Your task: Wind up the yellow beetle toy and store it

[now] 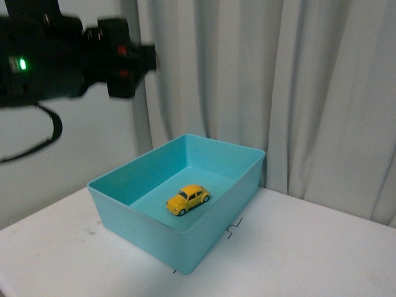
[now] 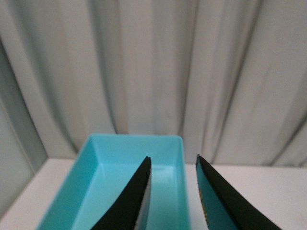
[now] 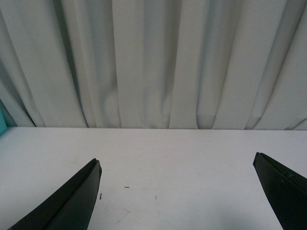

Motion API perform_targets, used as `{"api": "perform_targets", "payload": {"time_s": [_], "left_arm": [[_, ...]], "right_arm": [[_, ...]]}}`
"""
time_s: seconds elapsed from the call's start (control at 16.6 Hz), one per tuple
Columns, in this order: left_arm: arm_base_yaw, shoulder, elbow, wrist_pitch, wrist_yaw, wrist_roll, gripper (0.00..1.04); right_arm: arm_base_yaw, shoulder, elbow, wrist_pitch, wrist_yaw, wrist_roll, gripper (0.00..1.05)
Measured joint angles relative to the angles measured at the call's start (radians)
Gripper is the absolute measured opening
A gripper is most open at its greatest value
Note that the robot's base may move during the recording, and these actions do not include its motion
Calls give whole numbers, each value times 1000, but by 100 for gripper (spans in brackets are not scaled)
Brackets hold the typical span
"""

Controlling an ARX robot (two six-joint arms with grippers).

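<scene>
Shows, in the front view, the yellow beetle toy (image 1: 188,199) standing upright on its wheels on the floor of an open teal bin (image 1: 154,235). Touches none of the walls and lies toward the bin's 6 o'clock corner, nose pointing to about 8 o'clock. Sets the bin on a white tabletop (image 1: 309,253), one corner turned toward the camera, with a pale curtain (image 1: 297,80) hanging behind at 12 o'clock. Carries a few thin black marks (image 1: 234,228) on the tabletop just beside the bin's wall at 4 o'clock.

Has the left arm (image 1: 55,59) raised at about 10 o'clock from the bin, well above and clear of it, dark and blurred, with a green light (image 1: 22,63) glowing on it. Looks past the left gripper (image 2: 172,158) in the left wrist view: black fingers (image 2: 139,196) apart with a clear gap, nothing clamped, the teal bin lying beyond them. Cannot make out the toy there for certain.

Finds the right gripper (image 3: 177,158) only in the right wrist view: spread wide, empty, above white tabletop dotted with tiny dark specks (image 3: 126,187), the curtain behind.
</scene>
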Motion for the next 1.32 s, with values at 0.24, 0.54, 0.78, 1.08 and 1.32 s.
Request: {"api": "perform_targets", "payload": {"time_s": [0.24, 0.54, 0.78, 1.08, 1.32], "left_arm": [[-23, -130, -160, 41, -16, -16, 2], [-24, -278, -287, 6, -13, -16, 2], [-24, -401, -346, -66, -13, -16, 2], [-24, -531, -404, -110, -13, -16, 2], [-24, -669, -406, -261, -13, -16, 2]], "right_arm": [[0, 0, 0, 0, 0, 0, 98], [0, 0, 0, 0, -1, 0, 98], [0, 0, 0, 0, -1, 0, 98], [0, 0, 0, 0, -1, 0, 98], [0, 0, 0, 0, -1, 0, 98]]}}
